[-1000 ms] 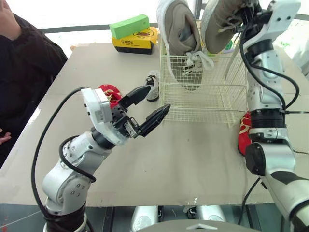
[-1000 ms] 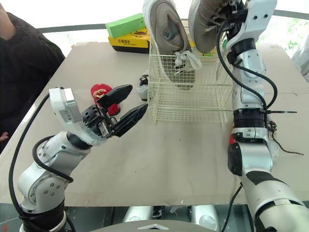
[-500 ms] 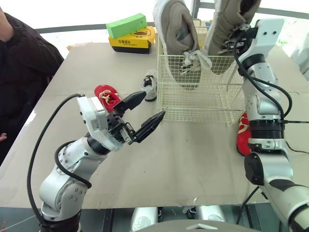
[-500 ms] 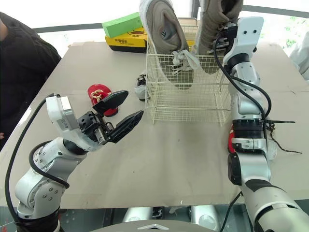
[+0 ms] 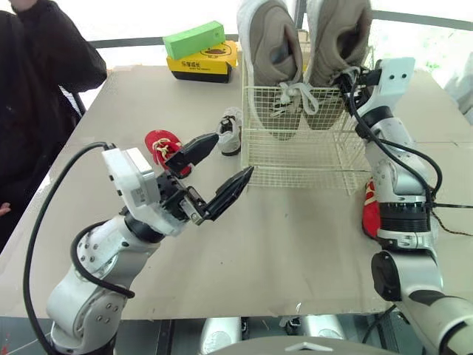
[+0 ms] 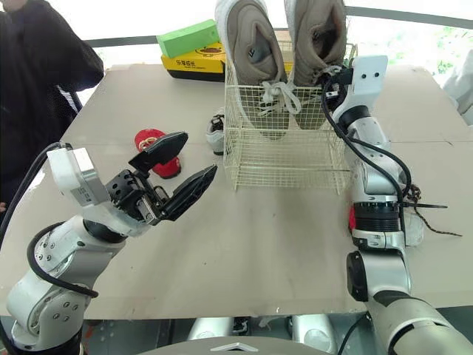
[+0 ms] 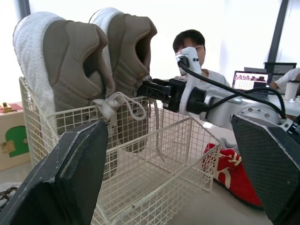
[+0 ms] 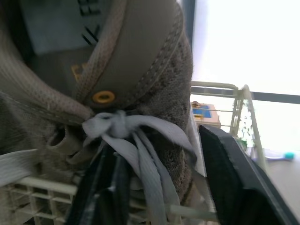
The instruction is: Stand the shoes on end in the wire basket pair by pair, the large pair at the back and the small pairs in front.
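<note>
Left pincer [image 5: 233, 155] hangs wide open over the table [image 5: 281, 244], holding nothing, near the front of the wire basket [image 5: 310, 159]. Small shoes lie outside the basket. A red shoe [image 5: 161, 142] and a white shoe [image 5: 230, 133] are on its left, and a second red shoe [image 5: 371, 207] is on its right. One big shoe [image 5: 270, 44] stands on end at the back. Right pincer [image 5: 353, 78] is at the other big shoe [image 5: 336, 37], and I cannot tell if it grips. I think the big pair is nearly done and the small pairs are left.
</note>
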`<state>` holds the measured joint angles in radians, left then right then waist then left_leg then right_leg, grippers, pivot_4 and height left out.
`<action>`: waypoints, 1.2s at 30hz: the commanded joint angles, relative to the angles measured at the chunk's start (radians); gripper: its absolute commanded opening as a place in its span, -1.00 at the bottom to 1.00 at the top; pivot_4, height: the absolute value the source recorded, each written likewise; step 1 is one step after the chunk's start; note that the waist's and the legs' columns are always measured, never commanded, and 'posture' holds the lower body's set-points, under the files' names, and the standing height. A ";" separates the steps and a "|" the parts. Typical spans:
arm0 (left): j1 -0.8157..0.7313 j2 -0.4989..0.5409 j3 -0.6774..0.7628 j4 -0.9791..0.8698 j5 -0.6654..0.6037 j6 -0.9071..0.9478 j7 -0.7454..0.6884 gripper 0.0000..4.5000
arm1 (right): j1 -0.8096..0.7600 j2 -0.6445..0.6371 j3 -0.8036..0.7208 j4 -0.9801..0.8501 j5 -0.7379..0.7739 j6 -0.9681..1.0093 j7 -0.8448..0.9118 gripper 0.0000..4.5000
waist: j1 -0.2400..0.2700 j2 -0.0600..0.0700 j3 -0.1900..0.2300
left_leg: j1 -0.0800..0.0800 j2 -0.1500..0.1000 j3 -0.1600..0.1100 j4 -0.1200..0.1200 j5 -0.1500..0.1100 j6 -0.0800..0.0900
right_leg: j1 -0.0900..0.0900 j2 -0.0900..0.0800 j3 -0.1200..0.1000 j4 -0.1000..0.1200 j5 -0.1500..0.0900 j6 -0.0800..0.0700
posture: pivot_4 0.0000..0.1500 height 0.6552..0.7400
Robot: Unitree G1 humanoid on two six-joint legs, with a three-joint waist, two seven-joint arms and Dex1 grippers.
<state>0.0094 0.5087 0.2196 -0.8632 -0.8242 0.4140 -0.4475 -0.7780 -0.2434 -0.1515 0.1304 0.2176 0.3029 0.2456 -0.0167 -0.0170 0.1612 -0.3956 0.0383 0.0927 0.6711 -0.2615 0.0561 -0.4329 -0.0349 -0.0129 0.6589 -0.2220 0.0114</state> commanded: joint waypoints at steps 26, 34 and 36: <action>-0.029 -0.096 0.065 0.334 0.314 0.136 0.448 1.00 | 0.514 -0.485 -0.164 -0.762 0.682 0.372 0.624 0.98 | 0.004 -0.007 0.005 | -0.003 0.002 -0.004 -0.003 0.000 0.001 | -0.001 0.000 -0.003 -0.003 -0.002 0.004 | 1.00 1.00; -0.166 -0.167 -0.029 0.403 0.466 0.178 0.541 1.00 | 0.585 -0.447 -0.091 -0.861 0.702 0.349 0.540 0.98 | 0.023 -0.012 0.006 | -0.004 -0.001 -0.004 -0.001 -0.001 0.000 | 0.000 -0.004 -0.003 -0.004 0.000 0.000 | 1.00 1.00; -0.226 -0.184 -0.068 0.435 0.470 0.161 0.498 1.00 | 0.598 -0.452 -0.100 -0.860 0.711 0.341 0.539 0.98 | 0.033 -0.013 0.007 | -0.005 -0.001 -0.004 -0.001 -0.001 0.001 | 0.000 -0.004 -0.004 -0.006 0.000 0.000 | 1.00 1.00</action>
<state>-0.1821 0.3260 0.1724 -0.4147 -0.3648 0.6027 0.0755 -0.1801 -0.6833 -0.2276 -0.7046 0.9120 0.6667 0.7851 0.0166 -0.0301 0.1678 -0.4012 0.0373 0.0877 0.6697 -0.2621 0.0566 -0.4331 -0.0389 -0.0181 0.6522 -0.2219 0.0118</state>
